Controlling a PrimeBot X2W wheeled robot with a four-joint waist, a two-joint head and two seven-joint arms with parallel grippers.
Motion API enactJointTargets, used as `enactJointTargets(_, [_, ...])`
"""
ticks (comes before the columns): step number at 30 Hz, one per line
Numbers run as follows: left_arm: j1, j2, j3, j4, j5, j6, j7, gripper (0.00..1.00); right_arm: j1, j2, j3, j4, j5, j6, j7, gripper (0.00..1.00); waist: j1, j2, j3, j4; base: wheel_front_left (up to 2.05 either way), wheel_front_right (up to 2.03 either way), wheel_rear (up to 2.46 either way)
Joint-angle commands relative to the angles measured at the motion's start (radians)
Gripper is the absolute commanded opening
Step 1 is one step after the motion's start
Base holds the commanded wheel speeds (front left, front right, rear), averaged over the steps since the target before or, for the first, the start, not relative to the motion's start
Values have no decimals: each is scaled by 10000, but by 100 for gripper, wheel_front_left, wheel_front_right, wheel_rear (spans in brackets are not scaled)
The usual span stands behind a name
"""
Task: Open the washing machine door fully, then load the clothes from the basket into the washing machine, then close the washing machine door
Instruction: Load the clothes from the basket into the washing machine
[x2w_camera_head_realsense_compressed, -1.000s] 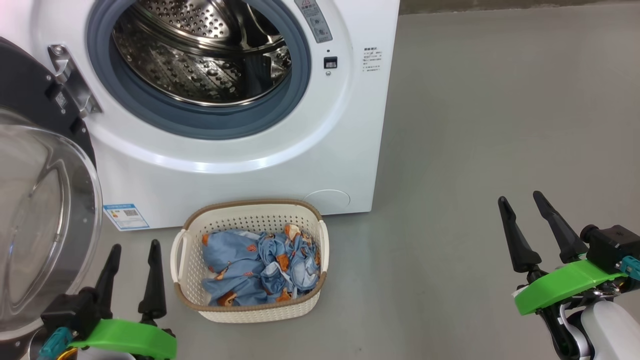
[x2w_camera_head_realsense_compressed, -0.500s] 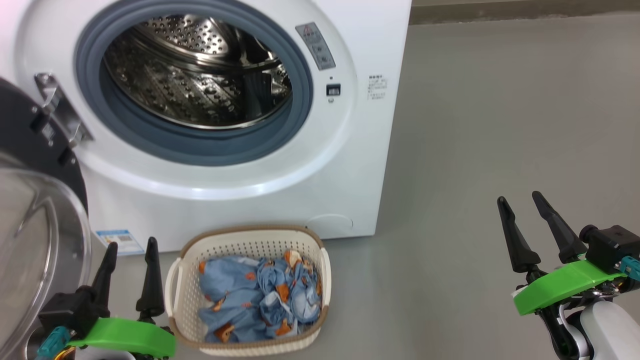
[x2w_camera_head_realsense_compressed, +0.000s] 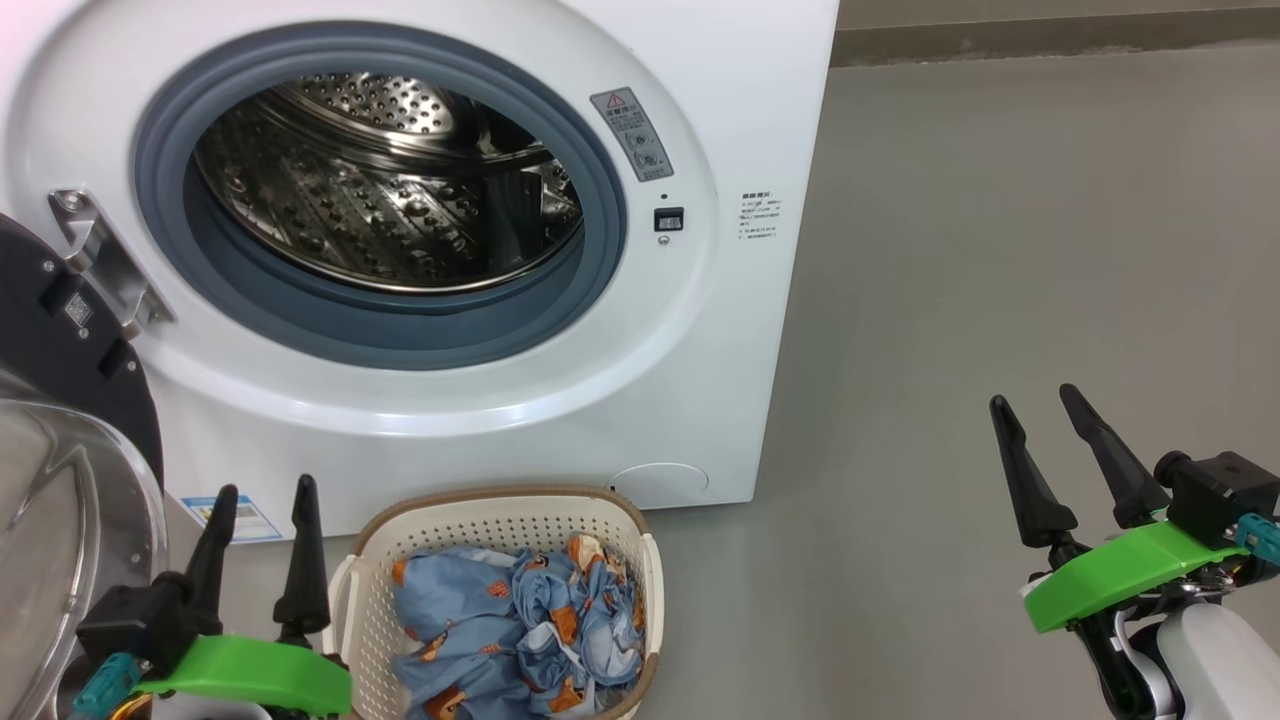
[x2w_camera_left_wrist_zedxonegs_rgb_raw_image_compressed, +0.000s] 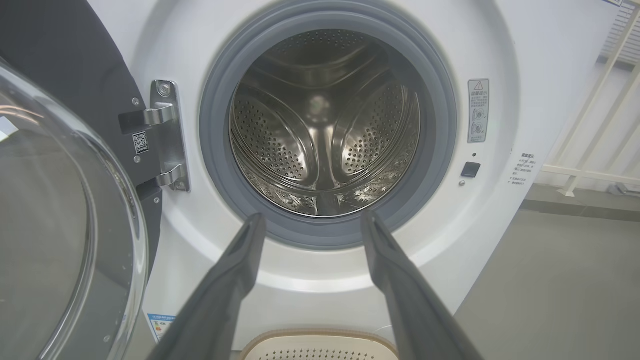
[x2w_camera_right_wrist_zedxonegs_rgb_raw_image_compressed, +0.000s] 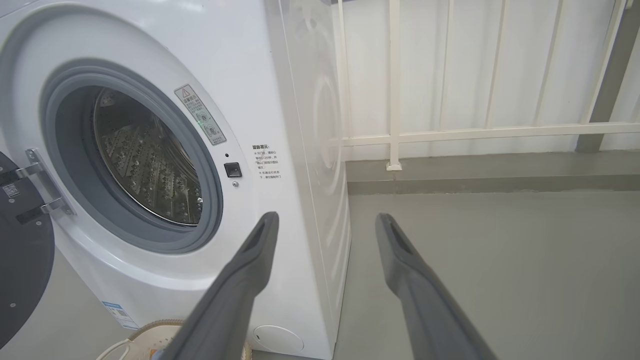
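- The washing machine stands on the grey floor; its round opening is uncovered, and the steel perforated drum shows inside the blue-grey seal.
- The door is swung out to the left of the opening in the head view, hung on a metal hinge; its dark inner face is turned toward the camera; its clear glass bowl bulges at that view's lower left edge.
- The basket sits on the floor just in front of the machine's lower panel, below the opening; the bottom edge of the head view cuts off its near side.
- The clothes lie inside the basket as a crumpled light blue bundle, below the brown rim.
- The left end effector is at the lower left of the head view with its fingers pointing up; the fingers are spread wide and hold nothing; it sits between the glass bowl and the basket, just beside the basket's left side; in the left wrist view its fingers frame the lower arc of the seal, with the basket rim beneath them.
- The right end effector is at the lower right over bare floor, well apart from the machine and the basket; its fingers are also spread and empty; in the right wrist view they point toward the machine's right front corner, with a white railing beyond.
- A blue label is stuck at the machine's lower left corner.
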Motion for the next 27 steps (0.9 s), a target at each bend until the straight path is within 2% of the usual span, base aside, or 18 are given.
enactJointTargets(1, [-287,290,310,-286,-55,-23,-71,100,-144,-128,189,-194,2,46,-120,100,0,0,-1,-1,0,0,0])
enactJointTargets(27, [-359,402,160,-212,-158,72,-44,100,-140,-126,208,-216,-23,46,-120,100,0,0,48,34,0,0,0])
